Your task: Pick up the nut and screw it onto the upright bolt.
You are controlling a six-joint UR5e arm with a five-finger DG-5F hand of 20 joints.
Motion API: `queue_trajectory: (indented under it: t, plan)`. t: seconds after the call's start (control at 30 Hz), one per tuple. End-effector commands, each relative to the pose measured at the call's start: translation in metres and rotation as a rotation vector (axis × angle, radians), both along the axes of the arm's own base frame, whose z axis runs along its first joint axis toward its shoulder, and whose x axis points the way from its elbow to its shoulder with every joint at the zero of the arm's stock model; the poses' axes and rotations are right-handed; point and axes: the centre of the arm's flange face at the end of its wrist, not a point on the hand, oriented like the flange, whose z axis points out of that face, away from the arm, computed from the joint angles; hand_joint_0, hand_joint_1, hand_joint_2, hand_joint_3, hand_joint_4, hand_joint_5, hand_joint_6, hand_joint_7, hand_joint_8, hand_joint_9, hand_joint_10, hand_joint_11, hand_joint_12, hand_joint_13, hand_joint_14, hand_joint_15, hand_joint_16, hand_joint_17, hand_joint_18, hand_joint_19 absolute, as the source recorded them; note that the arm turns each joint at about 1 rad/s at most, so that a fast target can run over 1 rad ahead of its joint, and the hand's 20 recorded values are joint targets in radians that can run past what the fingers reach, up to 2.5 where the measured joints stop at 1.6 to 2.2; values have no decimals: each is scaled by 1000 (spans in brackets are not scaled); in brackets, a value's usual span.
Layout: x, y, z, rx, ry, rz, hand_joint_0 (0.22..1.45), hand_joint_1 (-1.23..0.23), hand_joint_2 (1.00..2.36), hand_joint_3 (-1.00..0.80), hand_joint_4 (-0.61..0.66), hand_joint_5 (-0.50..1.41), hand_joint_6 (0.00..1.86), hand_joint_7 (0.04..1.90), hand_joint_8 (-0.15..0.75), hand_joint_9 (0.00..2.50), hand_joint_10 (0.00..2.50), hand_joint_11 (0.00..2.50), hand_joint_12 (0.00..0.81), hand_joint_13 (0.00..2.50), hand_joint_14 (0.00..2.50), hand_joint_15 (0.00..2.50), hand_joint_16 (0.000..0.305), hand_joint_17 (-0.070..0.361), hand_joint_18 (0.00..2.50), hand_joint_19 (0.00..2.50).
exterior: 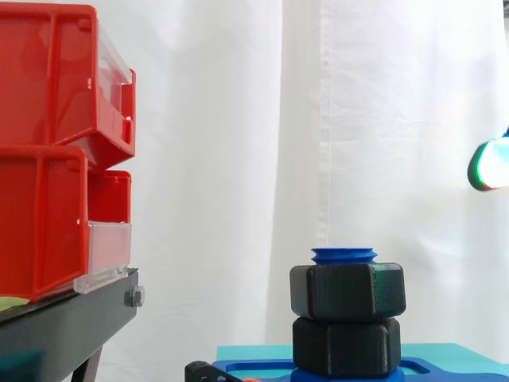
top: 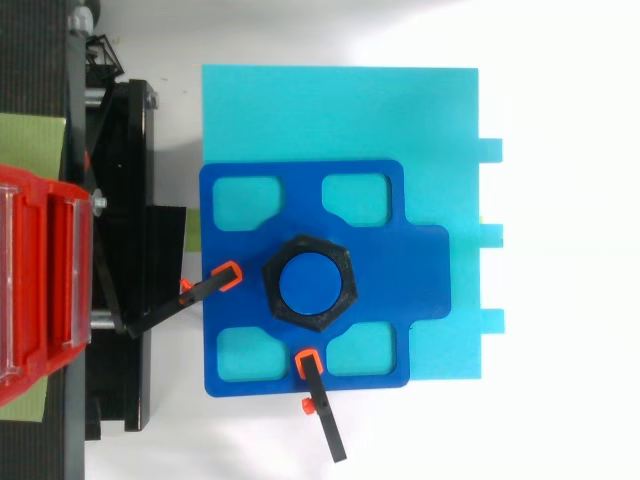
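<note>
Two black hexagonal nuts sit stacked on the upright blue bolt [exterior: 344, 255]. The upper nut [exterior: 347, 290] rests just above the lower nut [exterior: 347, 346], and the bolt's top pokes out above it. From above, the nut [top: 272, 298] rings the bolt's round blue top [top: 309, 282]. The bolt stands in a blue base plate [top: 420, 270] on a cyan board [top: 340, 120]. A glowing green-white part of my hand [exterior: 491, 165] shows at the right edge, well above and to the right of the nuts, touching nothing.
Red bins [exterior: 48, 159] stand stacked on a black stand [exterior: 64, 326] at the left. Two black clamps with orange tips [top: 322, 410] [top: 190, 295] hold the base plate at its front and left sides. A white curtain hangs behind.
</note>
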Motion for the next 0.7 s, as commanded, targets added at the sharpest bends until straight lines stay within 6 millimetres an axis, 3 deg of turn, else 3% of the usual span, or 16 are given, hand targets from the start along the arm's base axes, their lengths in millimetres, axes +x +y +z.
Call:
queue_trajectory:
  t: [0.0,0.53,0.67]
  plan:
    - [-6,-1,-9,316,-57,-29,463,-225,1000,-500,68,-246,501,634,194,226,0,0,349,133,0,0,45,102,0,0]
    - [-12,-2,-13,319,-11,-38,457,-198,1000,-500,63,-242,502,668,191,144,0,0,353,58,0,0,46,103,0,0]
    - [-12,-2,-13,319,-11,-38,460,-211,1000,-500,55,-236,501,596,184,156,0,0,345,73,0,0,45,101,0,0]
